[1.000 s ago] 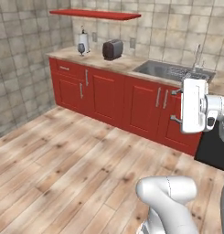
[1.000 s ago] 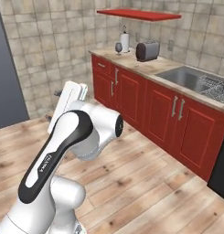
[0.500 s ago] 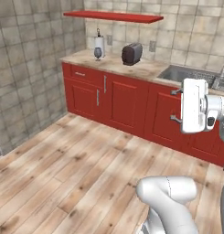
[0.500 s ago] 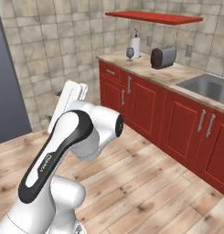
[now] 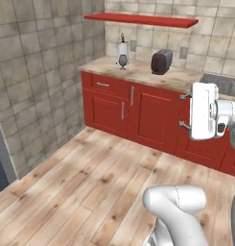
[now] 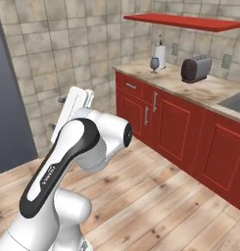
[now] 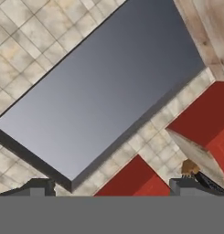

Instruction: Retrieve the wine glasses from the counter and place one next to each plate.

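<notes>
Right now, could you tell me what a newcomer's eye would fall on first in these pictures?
Probably the bright red cabinets under the marbled counter, with the matching red shelf on the tiled wall above. Next, the dark toaster on that counter, and left of it a dark wine glass in front of the white paper-towel roll.

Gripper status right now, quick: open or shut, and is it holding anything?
Gripper: open, jaws spread wide, holding nothing; the fingertips have a dark grey panel, tiled wall and red cabinets beyond them.

We see a glossy white arm (image 6: 72, 162) with rounded links, dark joint bands, small grey lettering and a boxy white hand (image 5: 204, 111).
</notes>
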